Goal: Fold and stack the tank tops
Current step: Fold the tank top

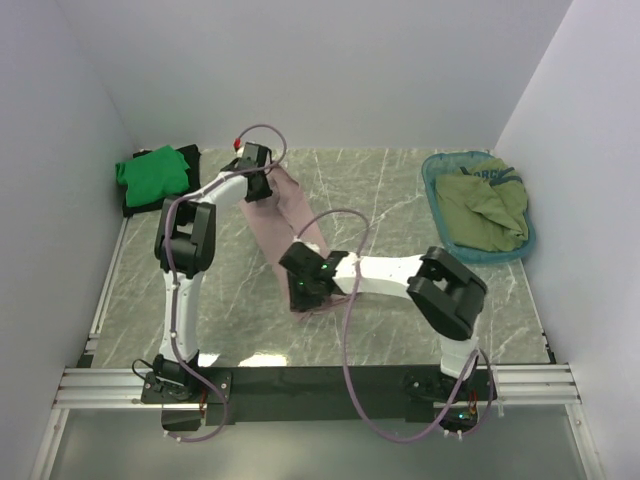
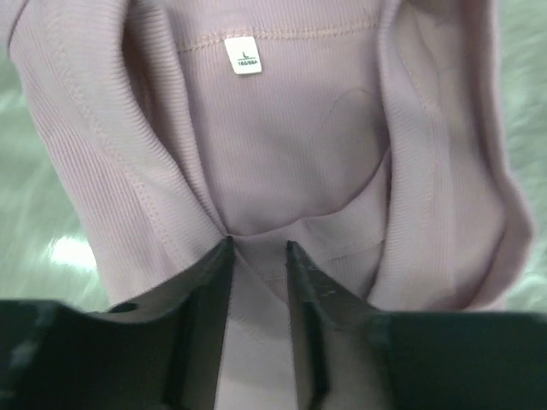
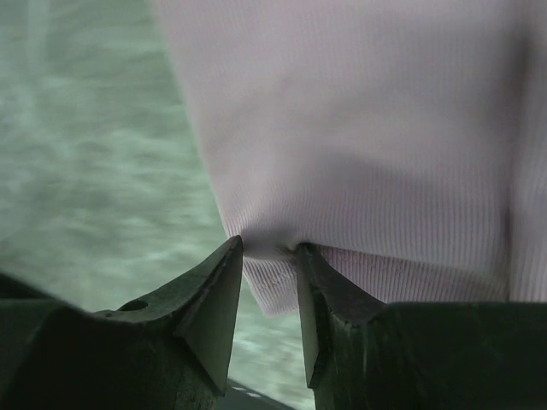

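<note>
A dusty pink tank top (image 1: 288, 212) lies in a long strip on the marble table, stretched between my two grippers. At its far end, my left gripper (image 1: 260, 188) has the neck end between its fingers; the left wrist view shows creases of pink cloth (image 2: 282, 137) running into the left gripper (image 2: 256, 248), below a white size label (image 2: 244, 55). My right gripper (image 1: 302, 296) pinches the near hem, with ribbed pink cloth (image 3: 359, 128) bunched between the tips of the right gripper (image 3: 269, 249). A bright green tank top (image 1: 152, 172) rests on a black one (image 1: 190, 155) at the far left. An olive green one (image 1: 485, 205) fills the basket.
The teal oval basket (image 1: 432, 170) stands at the far right by the wall. White walls close in the table on the left, back and right. Both arm bases sit on the metal rail (image 1: 320, 380) at the near edge, with cables looping over the table.
</note>
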`<state>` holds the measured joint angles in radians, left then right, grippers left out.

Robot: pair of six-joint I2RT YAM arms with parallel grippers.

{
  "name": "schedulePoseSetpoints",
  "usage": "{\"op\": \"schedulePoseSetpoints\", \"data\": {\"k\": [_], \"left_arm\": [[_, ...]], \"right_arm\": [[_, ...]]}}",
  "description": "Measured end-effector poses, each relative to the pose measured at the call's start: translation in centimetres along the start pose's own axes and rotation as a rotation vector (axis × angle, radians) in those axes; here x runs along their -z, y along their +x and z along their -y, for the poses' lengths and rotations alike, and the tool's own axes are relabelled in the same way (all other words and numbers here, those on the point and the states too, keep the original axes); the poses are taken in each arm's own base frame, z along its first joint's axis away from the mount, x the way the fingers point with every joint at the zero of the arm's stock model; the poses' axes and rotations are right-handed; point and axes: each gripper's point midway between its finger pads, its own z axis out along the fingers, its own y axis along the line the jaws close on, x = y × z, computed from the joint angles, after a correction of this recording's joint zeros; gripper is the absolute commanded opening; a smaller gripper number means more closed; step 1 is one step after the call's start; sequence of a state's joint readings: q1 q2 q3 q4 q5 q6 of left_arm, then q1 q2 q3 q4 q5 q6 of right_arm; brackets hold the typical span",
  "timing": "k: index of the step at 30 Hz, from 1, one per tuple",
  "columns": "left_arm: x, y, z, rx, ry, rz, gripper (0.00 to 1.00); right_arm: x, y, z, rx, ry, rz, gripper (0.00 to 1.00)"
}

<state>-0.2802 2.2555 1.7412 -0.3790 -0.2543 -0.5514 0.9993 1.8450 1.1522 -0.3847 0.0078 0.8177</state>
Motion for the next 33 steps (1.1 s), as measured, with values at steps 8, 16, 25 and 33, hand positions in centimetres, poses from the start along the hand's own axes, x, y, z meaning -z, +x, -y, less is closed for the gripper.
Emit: {"op": "schedulePoseSetpoints", "data": {"k": [8,16,25,33], "left_arm": [[-1.8,-2.6,2.5,-0.030,0.244,-0.010,0.64],[0.1,-8.8,1.3,0.048,0.350,0.069,0.82],[12.8,-14.8,1.4,0.226,0.363,0.258,0.59],[15.8,0.6,-2.5,0.343,0.234,0.047,0.54]], "right_arm": [[-0.5,-1.4,-5.7,0.081,-0.125,-0.021,0.45],[4.6,-4.9,-7.3,0.150,-0.200,0.115,0.52],[13.4,-14.4,1.0,-0.013,-0.063,0.430,0.53],[7.5,-10.9,10.7,-0.036,0.185,0.295,0.57]]}}
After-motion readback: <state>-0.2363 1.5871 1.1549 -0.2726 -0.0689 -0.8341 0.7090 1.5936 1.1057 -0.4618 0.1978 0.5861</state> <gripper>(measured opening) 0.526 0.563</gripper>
